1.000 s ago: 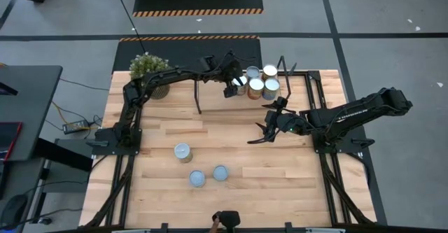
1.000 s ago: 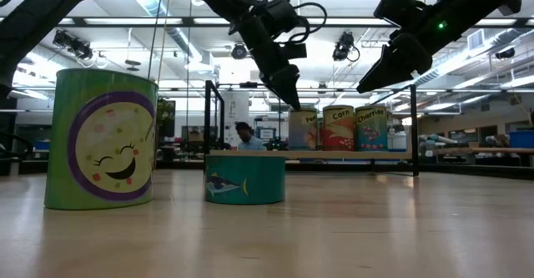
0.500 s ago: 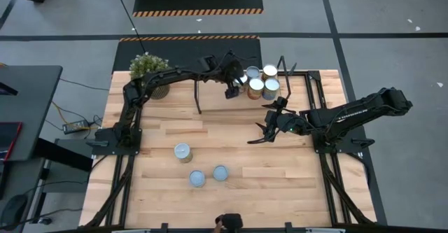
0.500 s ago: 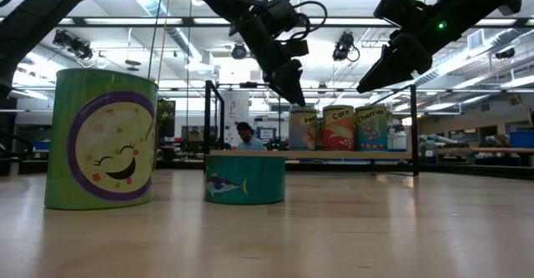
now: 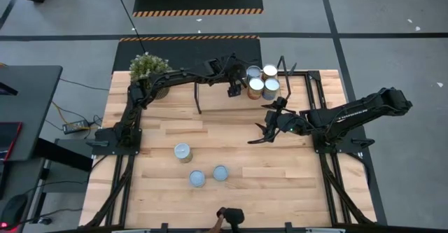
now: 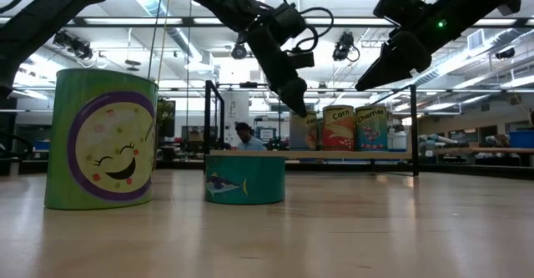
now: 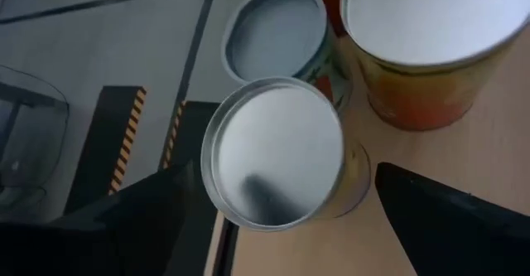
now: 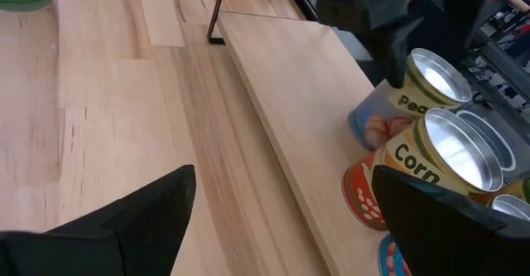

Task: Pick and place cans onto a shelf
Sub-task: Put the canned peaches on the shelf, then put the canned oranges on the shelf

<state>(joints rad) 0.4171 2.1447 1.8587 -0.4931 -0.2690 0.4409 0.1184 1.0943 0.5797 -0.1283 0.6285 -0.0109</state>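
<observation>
Upper centre of the high view: five silver-topped metal cans (image 5: pixel 261 80) stand on the light-wood black-posted shelf (image 5: pixel 301 96). Left gripper (image 5: pixel 233 88) hovers beside them, fingers apart; right gripper (image 5: pixel 260 133), mid-frame, fingers apart.

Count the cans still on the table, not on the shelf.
3, all on the front half of the table: one can left of centre, and a pair nearer the front edge, one beside the other. Five more cans stand on the shelf; one is hidden under the left gripper in the high view.
</observation>
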